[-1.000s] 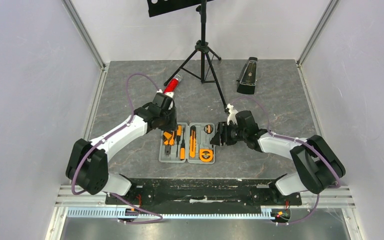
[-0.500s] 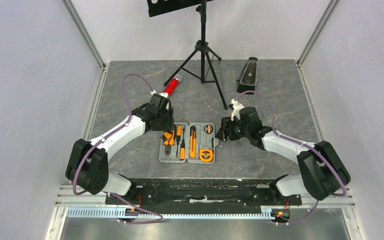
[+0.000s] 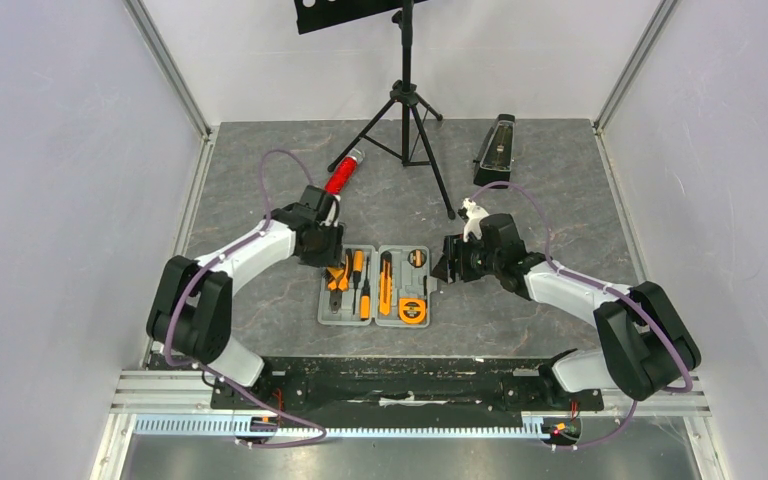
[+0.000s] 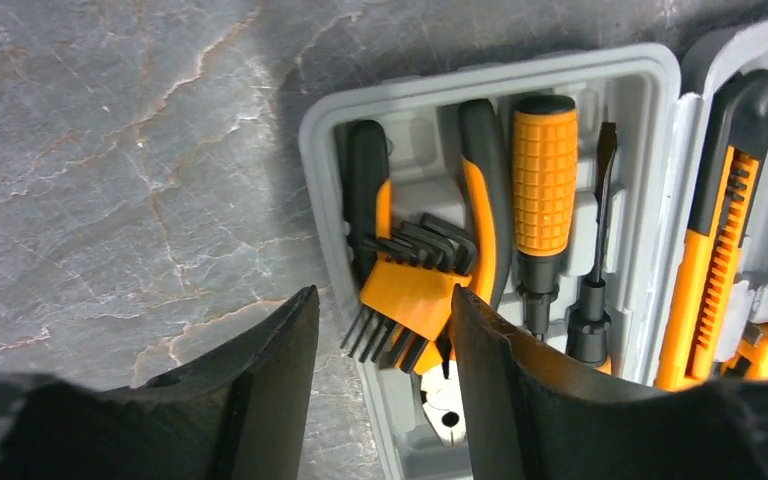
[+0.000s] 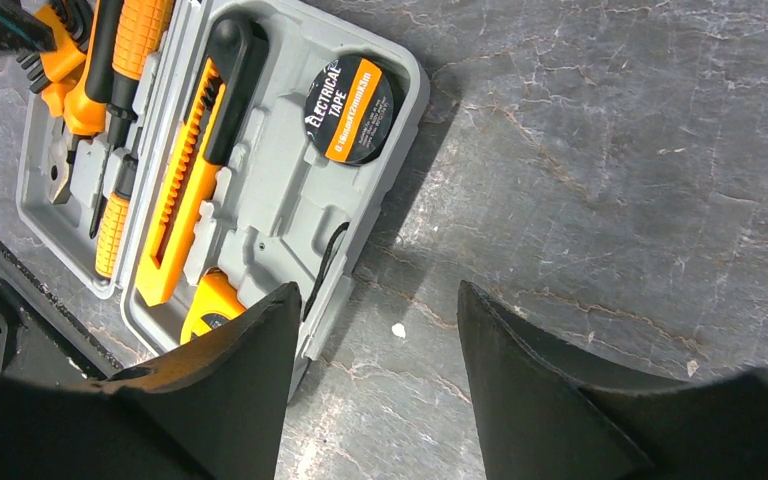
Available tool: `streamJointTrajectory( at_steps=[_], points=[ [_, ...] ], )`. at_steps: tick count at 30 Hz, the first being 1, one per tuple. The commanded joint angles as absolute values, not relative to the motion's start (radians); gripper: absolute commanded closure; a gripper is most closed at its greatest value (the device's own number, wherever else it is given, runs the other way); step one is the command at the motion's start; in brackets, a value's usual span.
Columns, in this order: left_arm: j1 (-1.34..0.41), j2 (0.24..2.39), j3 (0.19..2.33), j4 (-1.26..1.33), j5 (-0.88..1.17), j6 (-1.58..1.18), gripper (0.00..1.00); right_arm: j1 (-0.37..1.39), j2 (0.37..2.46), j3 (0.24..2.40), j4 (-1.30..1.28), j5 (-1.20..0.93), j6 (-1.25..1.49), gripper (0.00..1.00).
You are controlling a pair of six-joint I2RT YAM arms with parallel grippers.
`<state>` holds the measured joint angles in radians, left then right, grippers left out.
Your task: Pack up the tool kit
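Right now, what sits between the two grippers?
The open grey tool case lies between the left gripper and the right gripper, as the top view shows.

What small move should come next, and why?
Probably lower the open left gripper onto the hex key set and nudge it into the case: it lies askew across the pliers, its key tips over the rim, so the case likely would not shut flat.

Tape measure (image 5: pixel 210 298) — half behind fingers (image 5: pixel 222 400).
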<state>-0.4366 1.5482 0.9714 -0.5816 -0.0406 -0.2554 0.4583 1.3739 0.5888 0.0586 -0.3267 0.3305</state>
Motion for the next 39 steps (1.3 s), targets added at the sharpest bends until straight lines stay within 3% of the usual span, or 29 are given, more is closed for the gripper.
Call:
streamJointTrajectory(
  at_steps=[1,13,20,28,39],
  points=[
    [-0.333,1.504,0.952,-0.539,0.105,-0.297,0.43,0.446,1.371,0.617,0.08,-0.343,0.315,0.38],
    [-0.156,1.391,0.696,-0.214,0.405,-0.591,0.48,0.431,1.365,0.598,0.092,-0.356,0.32,0.38],
    [-0.141,1.414,0.677,-0.169,0.428,-0.621,0.5,0.425,1.364,0.597,0.096,-0.36,0.323,0.38],
    [-0.14,1.38,0.684,-0.181,0.456,-0.64,0.61,0.423,1.367,0.597,0.096,-0.364,0.328,0.38],
    [-0.14,1.34,0.685,-0.233,0.442,-0.635,0.63,0.423,1.372,0.592,0.114,-0.38,0.34,0.38]
  ],
)
